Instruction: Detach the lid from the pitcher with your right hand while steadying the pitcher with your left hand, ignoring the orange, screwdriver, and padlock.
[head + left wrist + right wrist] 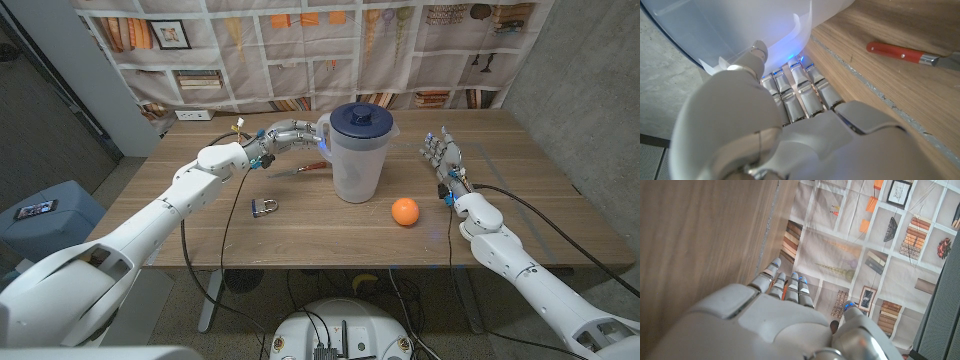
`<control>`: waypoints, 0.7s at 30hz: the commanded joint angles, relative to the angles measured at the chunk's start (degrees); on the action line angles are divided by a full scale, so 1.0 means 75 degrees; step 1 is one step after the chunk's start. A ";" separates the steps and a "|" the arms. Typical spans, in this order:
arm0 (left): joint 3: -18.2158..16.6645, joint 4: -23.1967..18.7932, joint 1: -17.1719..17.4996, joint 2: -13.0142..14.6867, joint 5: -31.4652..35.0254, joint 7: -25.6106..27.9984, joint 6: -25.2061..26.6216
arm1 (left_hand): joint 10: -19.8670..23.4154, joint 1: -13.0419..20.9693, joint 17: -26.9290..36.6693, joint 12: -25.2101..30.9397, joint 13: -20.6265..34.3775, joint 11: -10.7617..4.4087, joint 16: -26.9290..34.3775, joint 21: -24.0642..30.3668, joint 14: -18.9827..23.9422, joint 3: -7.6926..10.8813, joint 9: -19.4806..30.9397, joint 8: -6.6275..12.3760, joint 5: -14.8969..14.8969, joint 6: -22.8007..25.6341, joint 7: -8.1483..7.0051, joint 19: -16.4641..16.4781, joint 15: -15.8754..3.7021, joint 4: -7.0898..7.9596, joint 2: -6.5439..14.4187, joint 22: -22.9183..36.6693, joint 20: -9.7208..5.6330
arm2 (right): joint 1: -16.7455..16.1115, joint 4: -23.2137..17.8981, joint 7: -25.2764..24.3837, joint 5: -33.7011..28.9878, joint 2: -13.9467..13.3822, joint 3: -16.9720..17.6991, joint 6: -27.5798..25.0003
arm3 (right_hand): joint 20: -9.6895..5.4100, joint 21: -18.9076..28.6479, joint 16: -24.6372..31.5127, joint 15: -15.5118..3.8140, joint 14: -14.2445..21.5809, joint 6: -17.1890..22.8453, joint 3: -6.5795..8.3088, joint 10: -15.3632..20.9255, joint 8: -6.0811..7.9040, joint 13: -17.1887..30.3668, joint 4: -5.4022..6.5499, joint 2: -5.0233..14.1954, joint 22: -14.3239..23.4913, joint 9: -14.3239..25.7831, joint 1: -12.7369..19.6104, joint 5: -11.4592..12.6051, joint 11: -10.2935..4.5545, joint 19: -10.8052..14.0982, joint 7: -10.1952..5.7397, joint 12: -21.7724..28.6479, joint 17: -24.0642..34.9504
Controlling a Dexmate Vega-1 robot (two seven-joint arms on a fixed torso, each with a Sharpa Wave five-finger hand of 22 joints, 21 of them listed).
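A translucent white pitcher with a dark blue lid stands upright in the middle of the table. My left hand reaches in from the left and holds the pitcher's handle. In the left wrist view the fingers lie against the pitcher's wall and the thumb presses on it. My right hand stands to the right of the pitcher, well apart from it. Its fingers are straight and hold nothing.
An orange lies in front of the pitcher to the right. A padlock lies at the front left. A red-handled screwdriver lies just left of the pitcher, below my left hand. A patterned curtain hangs behind the table.
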 commanded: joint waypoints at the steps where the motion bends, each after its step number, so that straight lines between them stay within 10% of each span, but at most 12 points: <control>1: -0.0013 -0.0127 -0.0066 0.0046 0.0184 0.0167 -0.0085 | 0.0363 0.0193 0.0039 -0.0036 0.0027 -0.0242 -0.0014 0.0048 0.0111 0.0135 0.0042 -0.0024 0.0027 0.0526 0.0261 0.0076 -0.0897 0.0040 0.0398 0.0035 -0.1158 | -0.0114 -0.0589 -0.0204 -0.0297 -0.0387 0.0014 -0.0146 | 0.0044 0.0050 0.0054 -0.0026 0.0075 0.0086 0.0058 0.0055 0.0040 0.0005 0.0015 0.0185 0.0036 0.0007 0.0011 0.0046 0.0025 0.0033 -0.0020 0.0020 -0.0010; 21: -0.0001 -0.0432 -0.0164 0.0242 0.0302 0.0211 0.0193 | 0.0419 0.0165 0.0044 -0.0110 0.0037 -0.0249 -0.0014 0.0046 0.0214 0.0176 0.0058 -0.0109 0.0021 0.0580 0.0260 0.0118 -0.0892 0.0034 0.0411 0.0038 -0.1159 | -0.0611 -0.2178 -0.0862 -0.1121 -0.1271 0.0213 -0.0759 | -0.0014 0.0061 0.0103 -0.0033 0.0228 0.0334 0.0117 0.0550 0.0097 0.0014 -0.0185 0.0138 0.0033 0.0005 0.0224 0.0034 0.0042 0.0108 -0.0022 0.0171 -0.0113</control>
